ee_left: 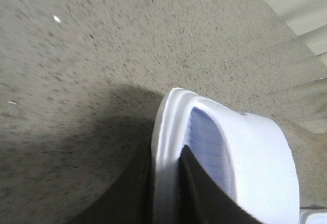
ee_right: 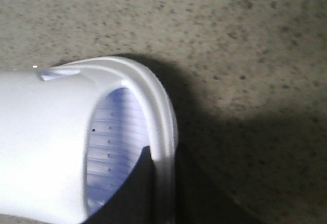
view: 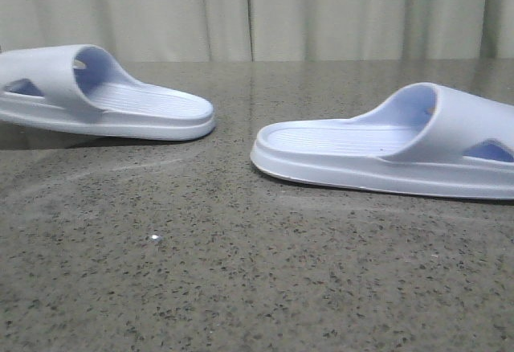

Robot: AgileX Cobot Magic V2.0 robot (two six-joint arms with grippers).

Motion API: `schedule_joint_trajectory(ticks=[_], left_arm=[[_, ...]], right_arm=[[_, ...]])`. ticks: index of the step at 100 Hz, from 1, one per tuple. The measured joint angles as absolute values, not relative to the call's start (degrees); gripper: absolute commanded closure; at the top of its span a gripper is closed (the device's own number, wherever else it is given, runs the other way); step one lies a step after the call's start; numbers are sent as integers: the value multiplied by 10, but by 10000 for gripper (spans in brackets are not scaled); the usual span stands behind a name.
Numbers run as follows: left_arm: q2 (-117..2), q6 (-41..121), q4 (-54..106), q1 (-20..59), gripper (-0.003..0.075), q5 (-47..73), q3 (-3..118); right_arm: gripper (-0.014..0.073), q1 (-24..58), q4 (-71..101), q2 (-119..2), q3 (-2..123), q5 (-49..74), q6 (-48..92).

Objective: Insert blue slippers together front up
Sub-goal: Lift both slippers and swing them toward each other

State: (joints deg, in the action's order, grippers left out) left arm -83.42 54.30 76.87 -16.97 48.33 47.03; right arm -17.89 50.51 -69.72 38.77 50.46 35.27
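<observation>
Two pale lavender-blue slippers show in the front view, heel ends facing each other with a gap between them. The left slipper [view: 120, 107] has its strap at the left; the right slipper [view: 385, 155] has its strap at the right. Both sit low at the speckled tabletop [view: 241, 280] with shadows beneath. Neither gripper shows in the front view. In the left wrist view my left gripper [ee_left: 166, 185] is shut on the sole edge of a slipper [ee_left: 255, 152], one finger on the footbed. In the right wrist view my right gripper [ee_right: 166, 193] is shut on the sole edge of the other slipper [ee_right: 46, 142].
Pale curtains [view: 257, 10] hang behind the table's far edge. A small bright speck [view: 155, 239] lies on the tabletop in front of the slippers.
</observation>
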Motion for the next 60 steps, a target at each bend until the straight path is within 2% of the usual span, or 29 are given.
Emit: schedule_joint_trajectory(ticks=[20,60], left_arm=[[-806,546,761,-230,705,531,470],[-806,546,774,-234,705,586,470]], right_arm=[[697,-179,599,-689,417,550,413],[697,-179,686,-682,511,609,421]])
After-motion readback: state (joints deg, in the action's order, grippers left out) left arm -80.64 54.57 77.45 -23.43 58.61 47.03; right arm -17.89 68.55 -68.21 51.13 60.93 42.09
